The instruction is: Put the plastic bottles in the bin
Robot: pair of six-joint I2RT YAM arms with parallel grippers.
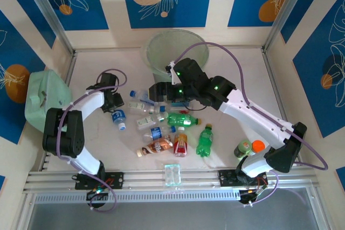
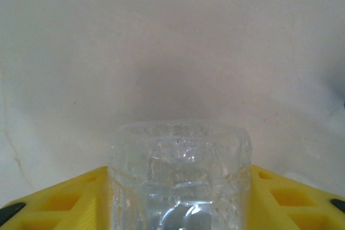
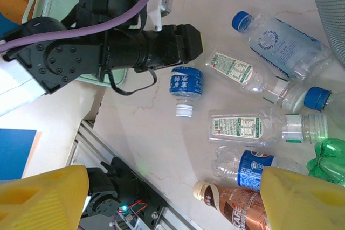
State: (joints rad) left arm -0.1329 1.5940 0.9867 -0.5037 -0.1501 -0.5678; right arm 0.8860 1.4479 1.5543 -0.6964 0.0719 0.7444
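A small clear bottle (image 3: 186, 83) with a blue label and white cap is clamped between the yellow fingers of the left gripper (image 2: 179, 173). Its crinkled base shows close up in the left wrist view. From above it sits at the left edge of the pile, low over the table, and whether it touches the surface cannot be told. The other plastic bottles (image 1: 182, 118) lie loose in a cluster at the table's middle: clear ones with blue labels, a green one (image 1: 205, 141) with a yellow cap, and reddish-orange ones nearest the arms. The bin (image 1: 151, 60), a pale green bucket, stands at the far edge beyond the cluster. The right gripper (image 3: 175, 187) hangs over the cluster, jaws spread wide with nothing between them. The likely trouble is that the right arm lies across the direct line from the held bottle to the bin, so a straight carry could knock the arms together. The thin plastic could also buckle or slide out of the pinch and drop short of the rim. Bare table left of the cluster, up toward the bin's left side, looks the freer route. Walls close in on three sides, a mint green box (image 1: 46, 95) sits against the left wall, and a stubby green item (image 1: 243, 148) stands by the right arm's base.
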